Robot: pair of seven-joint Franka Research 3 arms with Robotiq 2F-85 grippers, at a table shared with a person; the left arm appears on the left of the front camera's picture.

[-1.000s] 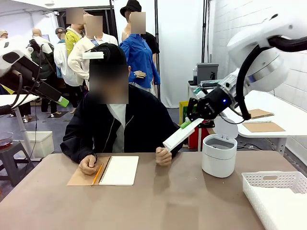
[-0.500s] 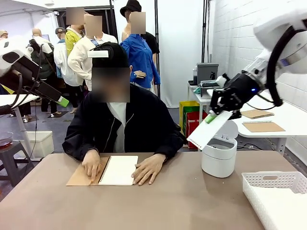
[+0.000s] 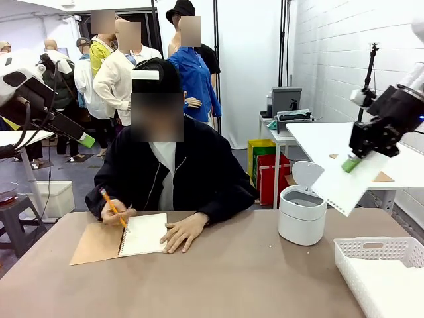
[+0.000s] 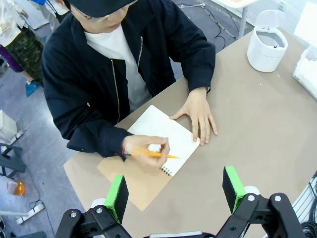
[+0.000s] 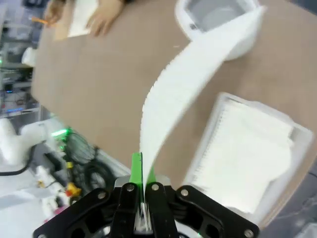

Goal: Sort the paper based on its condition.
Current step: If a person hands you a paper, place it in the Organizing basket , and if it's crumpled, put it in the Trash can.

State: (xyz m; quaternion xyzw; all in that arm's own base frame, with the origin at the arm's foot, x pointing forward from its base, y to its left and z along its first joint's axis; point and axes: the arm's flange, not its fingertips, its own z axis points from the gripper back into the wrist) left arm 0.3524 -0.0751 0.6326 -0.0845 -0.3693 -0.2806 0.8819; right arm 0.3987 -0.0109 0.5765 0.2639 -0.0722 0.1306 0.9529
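Note:
A white sheet of paper [image 3: 344, 187] with a torn, perforated edge hangs tilted from my right gripper [image 3: 351, 164], which is shut on its upper corner. It is in the air to the right of the white bin [image 3: 303, 215] and above the white basket [image 3: 383, 268]. In the right wrist view the paper [image 5: 198, 69] curls away from my right gripper [image 5: 142, 173], towards the white bin, left of the basket [image 5: 208, 148], which holds white sheets [image 5: 247, 153]. My left gripper [image 4: 175, 191] stands open high above the table, over the person's notebook [image 4: 163, 134].
The person at the far side writes with a pencil [image 3: 111, 207] in a spiral notebook [image 3: 142, 235], the other hand [image 3: 180, 233] flat on the page. The bin's lid [image 3: 307, 174] stands open. My left arm [image 3: 40, 106] is raised at the far left.
My right gripper has carried the paper from the person's hand to the right, past the bin. The person let go, laid both hands on the notebook and started writing.

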